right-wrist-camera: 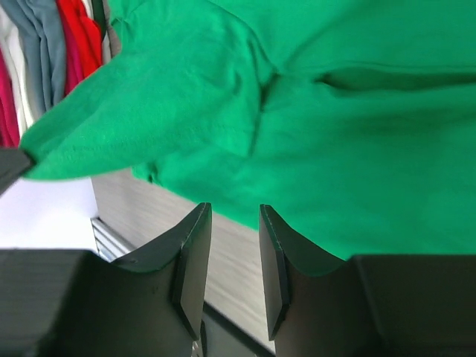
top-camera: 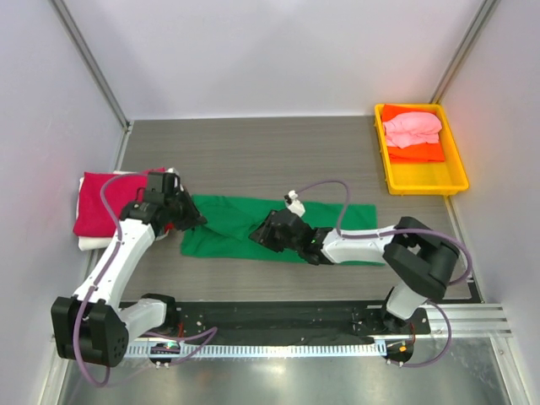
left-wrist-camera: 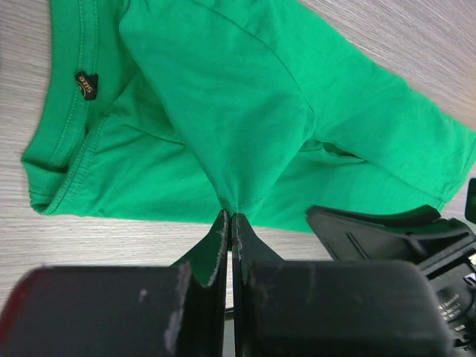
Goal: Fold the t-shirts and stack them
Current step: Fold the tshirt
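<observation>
While the green t-shirt (top-camera: 221, 238) lies spread across the middle of the tabletop (top-camera: 253, 152), the left fingers (left-wrist-camera: 249, 256) are pressed together on a raised fold of its cloth. The right fingers (right-wrist-camera: 192, 260) stand narrowly apart with nothing between them, close over the same shirt. A crimson shirt (top-camera: 101, 202) tops the stack at the left.

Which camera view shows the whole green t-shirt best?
The top external view: the green t-shirt lies there from end to end, partly covered. The left wrist view shows much of it, with its label and a fold pinched by the left pincer. The right wrist view shows a close part beyond the open right pincer.
</observation>
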You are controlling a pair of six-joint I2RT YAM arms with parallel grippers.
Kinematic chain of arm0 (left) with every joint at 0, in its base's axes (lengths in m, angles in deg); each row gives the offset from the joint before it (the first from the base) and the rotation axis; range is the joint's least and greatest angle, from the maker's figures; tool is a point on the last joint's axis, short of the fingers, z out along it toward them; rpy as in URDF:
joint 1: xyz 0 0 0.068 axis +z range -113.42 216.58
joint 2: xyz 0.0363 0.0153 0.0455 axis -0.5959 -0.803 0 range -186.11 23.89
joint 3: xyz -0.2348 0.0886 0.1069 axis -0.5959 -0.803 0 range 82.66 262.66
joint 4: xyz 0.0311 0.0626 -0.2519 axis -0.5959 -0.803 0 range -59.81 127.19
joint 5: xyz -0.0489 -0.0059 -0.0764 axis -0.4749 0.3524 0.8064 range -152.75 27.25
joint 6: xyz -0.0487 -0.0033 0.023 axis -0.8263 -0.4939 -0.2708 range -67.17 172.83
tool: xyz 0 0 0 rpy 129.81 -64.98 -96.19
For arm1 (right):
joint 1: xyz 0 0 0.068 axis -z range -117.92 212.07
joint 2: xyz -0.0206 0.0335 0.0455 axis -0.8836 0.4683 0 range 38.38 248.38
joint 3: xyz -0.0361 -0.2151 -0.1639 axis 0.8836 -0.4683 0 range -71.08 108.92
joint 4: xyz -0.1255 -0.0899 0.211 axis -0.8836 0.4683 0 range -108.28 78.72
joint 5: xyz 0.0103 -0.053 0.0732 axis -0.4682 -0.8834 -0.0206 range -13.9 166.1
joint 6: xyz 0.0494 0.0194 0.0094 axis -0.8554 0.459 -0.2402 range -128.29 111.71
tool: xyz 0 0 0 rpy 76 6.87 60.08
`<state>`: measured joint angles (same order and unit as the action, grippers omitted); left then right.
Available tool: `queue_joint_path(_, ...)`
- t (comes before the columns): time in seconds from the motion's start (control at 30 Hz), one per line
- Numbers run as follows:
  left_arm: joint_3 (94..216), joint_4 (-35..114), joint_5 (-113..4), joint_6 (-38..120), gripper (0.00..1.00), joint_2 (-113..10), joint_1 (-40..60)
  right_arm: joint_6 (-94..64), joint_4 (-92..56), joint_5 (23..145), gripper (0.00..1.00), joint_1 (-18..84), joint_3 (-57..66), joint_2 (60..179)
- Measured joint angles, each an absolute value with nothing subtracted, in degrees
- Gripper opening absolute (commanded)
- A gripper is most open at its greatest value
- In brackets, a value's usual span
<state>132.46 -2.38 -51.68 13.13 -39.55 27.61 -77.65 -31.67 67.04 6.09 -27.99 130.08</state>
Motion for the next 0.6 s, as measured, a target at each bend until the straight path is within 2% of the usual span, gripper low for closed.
queue_joint_path(0.2,133.3,-2.4,-51.9,13.7,0.00,-40.9,27.6,-80.0,-33.9,64.4,0.36,4.6,-22.6,136.9)
queue_joint_path(0.6,134.3,-2.3,-52.6,14.6,0.00,-43.1,27.6,-82.3,-35.2,63.1,0.35,4.3,-20.2,144.6)
